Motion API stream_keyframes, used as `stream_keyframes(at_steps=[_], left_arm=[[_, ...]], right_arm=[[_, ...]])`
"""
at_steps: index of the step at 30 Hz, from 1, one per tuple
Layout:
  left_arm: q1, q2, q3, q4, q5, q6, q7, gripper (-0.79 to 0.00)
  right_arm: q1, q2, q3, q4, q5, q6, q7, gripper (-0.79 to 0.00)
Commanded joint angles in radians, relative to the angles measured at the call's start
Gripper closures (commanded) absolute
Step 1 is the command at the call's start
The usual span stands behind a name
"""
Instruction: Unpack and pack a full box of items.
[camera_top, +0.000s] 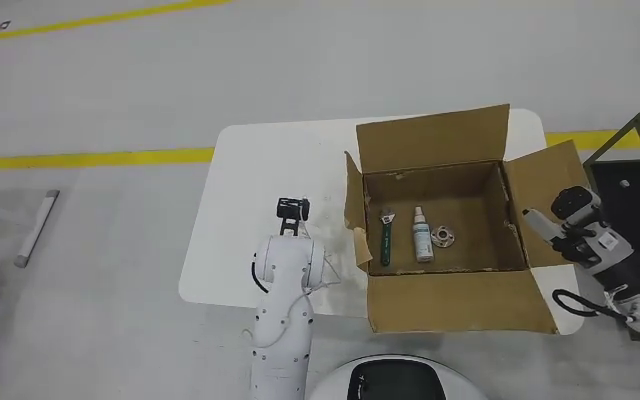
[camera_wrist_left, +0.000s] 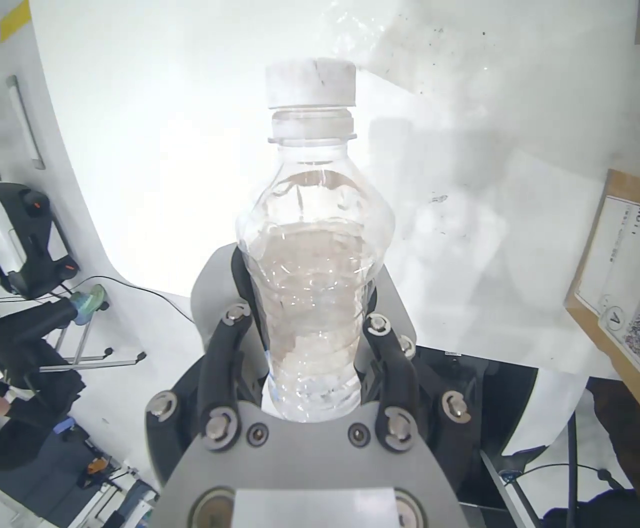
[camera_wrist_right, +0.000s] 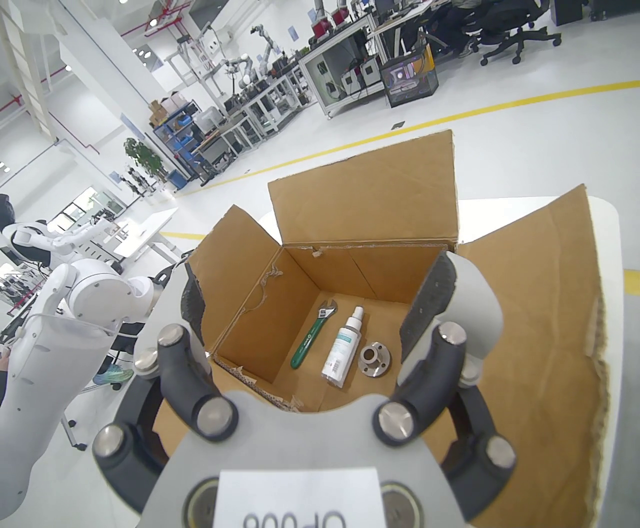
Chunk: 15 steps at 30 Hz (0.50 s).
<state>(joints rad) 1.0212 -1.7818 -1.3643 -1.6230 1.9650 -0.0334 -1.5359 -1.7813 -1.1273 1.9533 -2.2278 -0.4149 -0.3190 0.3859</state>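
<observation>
In the left wrist view my left gripper (camera_wrist_left: 307, 287) is shut on a clear water bottle (camera_wrist_left: 312, 210) with a white cap (camera_wrist_left: 311, 82), held over the white table (camera_wrist_left: 150, 125). From the top, the left gripper (camera_top: 292, 210) hangs over the table to the left of the open cardboard box (camera_top: 445, 290). Inside the box lie a green-handled wrench (camera_top: 386, 240), a white spray bottle (camera_top: 423, 236) and a small metal flange (camera_top: 443, 238). My right gripper (camera_wrist_right: 312, 300) is open and holds nothing, above the box's right flap (camera_top: 548, 185), facing the box interior (camera_wrist_right: 345, 295).
All four box flaps are folded outward; the box takes up the table's right half. Bare white tabletop (camera_top: 260, 180) lies left of the box. Yellow floor lines (camera_top: 100, 158) run behind the table.
</observation>
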Motion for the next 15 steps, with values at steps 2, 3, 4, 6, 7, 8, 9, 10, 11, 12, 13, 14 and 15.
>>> stream_keyframes(at_steps=[2,3,4,6,7,8,9,10,11,12,13,14,15], left_arm=[[0.002,-0.015,-0.018,0.03,0.001,0.029,0.0,0.0],[0.002,-0.02,-0.025,0.044,0.008,0.035,0.0,0.0],[-0.001,-0.024,-0.033,0.059,0.015,0.042,0.0,0.0],[-0.011,-0.033,-0.044,0.078,0.027,0.049,0.0,0.0],[-0.017,-0.037,-0.048,0.086,0.033,0.048,0.0,0.0],[-0.021,-0.041,-0.052,0.095,0.04,0.048,0.0,0.0],[-0.025,-0.045,-0.055,0.104,0.043,0.045,0.0,0.0],[-0.03,-0.048,-0.058,0.115,0.058,0.035,0.0,0.0],[-0.034,-0.051,-0.063,0.123,0.062,0.033,0.0,-0.123],[-0.039,-0.055,-0.068,0.129,0.061,0.027,0.0,-0.142],[-0.043,-0.058,-0.072,0.135,0.062,0.02,0.0,-0.166],[-0.046,-0.062,-0.077,0.139,0.052,0.016,0.0,-0.209],[-0.05,-0.065,-0.081,0.144,0.054,0.012,0.0,-0.292]], right_arm=[[0.0,0.0,0.001,0.005,0.0,-0.004,0.001,-0.785],[0.001,0.0,0.0,0.006,0.002,-0.006,0.002,-0.785],[0.001,0.0,0.0,0.008,0.004,-0.007,0.002,-0.785],[0.001,0.0,-0.003,0.01,0.006,-0.011,0.005,-0.785],[0.001,0.0,-0.006,0.011,0.006,-0.014,0.006,-0.785],[0.001,0.001,-0.008,0.011,0.005,-0.017,0.009,-0.785],[0.001,0.001,-0.01,0.012,0.003,-0.019,0.01,-0.785],[0.001,0.001,-0.012,0.012,0.002,-0.021,0.011,-0.785],[0.002,0.001,-0.012,0.013,0.001,-0.022,0.011,-0.785],[0.002,0.001,-0.013,0.014,0.001,-0.022,0.01,-0.785],[0.002,0.001,-0.013,0.015,0.0,-0.023,0.011,-0.785],[0.003,0.001,-0.013,0.018,-0.001,-0.024,0.011,-0.785],[0.003,0.001,-0.012,0.021,-0.001,-0.024,0.012,-0.785]])
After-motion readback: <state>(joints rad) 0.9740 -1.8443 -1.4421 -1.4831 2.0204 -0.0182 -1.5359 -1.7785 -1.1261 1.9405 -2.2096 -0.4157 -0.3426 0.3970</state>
